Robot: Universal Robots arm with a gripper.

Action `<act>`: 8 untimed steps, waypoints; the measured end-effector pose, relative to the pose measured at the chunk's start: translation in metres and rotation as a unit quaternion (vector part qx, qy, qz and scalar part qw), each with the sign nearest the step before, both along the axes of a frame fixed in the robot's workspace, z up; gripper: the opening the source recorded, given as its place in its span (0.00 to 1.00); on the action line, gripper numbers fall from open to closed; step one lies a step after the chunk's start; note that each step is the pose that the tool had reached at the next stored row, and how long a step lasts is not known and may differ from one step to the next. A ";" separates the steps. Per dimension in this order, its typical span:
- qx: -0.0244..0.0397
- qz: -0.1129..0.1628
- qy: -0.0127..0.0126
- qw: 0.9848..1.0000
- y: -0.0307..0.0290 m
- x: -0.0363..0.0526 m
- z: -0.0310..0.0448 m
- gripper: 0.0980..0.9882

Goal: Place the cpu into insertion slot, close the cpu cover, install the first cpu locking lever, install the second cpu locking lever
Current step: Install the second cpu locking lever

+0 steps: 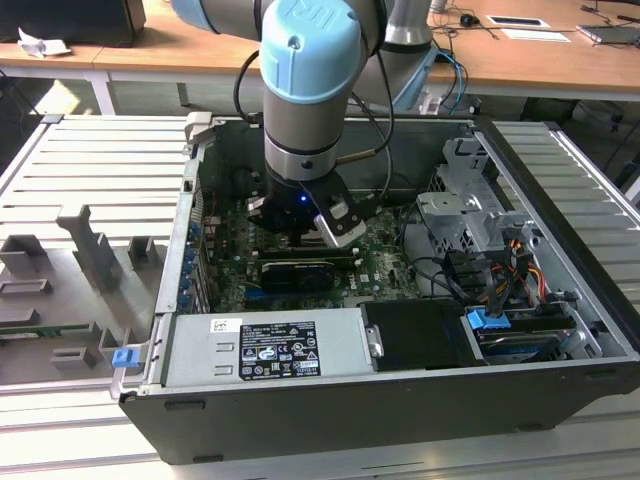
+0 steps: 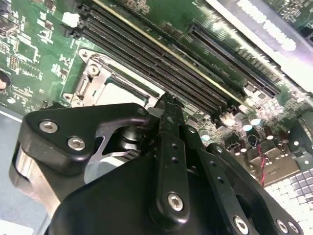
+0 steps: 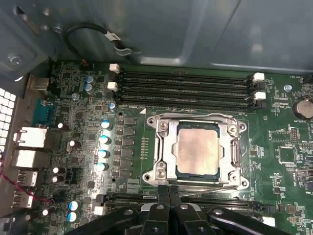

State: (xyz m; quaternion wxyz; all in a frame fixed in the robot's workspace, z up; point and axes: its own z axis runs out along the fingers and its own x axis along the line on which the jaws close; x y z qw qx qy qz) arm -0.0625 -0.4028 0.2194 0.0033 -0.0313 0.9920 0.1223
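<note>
Gripper [image 3: 168,196] at the socket's edge, fingers pressed together and holding nothing.

In the first wrist view the cpu [image 3: 197,148] lay flat in its socket with the cpu cover [image 3: 161,147] closed around it; the black fingertips [image 3: 163,192] met at the cover's 6 o'clock edge, with memory slots [image 3: 186,88] at 12 o'clock.

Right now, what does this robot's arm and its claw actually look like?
The arm is a thick silvery-grey tube with a light blue rounded cap at its joint. Black cables run alongside it. At its end a small blue light glows above the gripper, which is matt black metal: slim fingers on curved linkage bars, dotted with silver screws.
</note>
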 end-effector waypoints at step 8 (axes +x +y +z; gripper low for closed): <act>0.029 0.000 0.000 1.000 -0.0099 -0.0073 -0.0058 0.01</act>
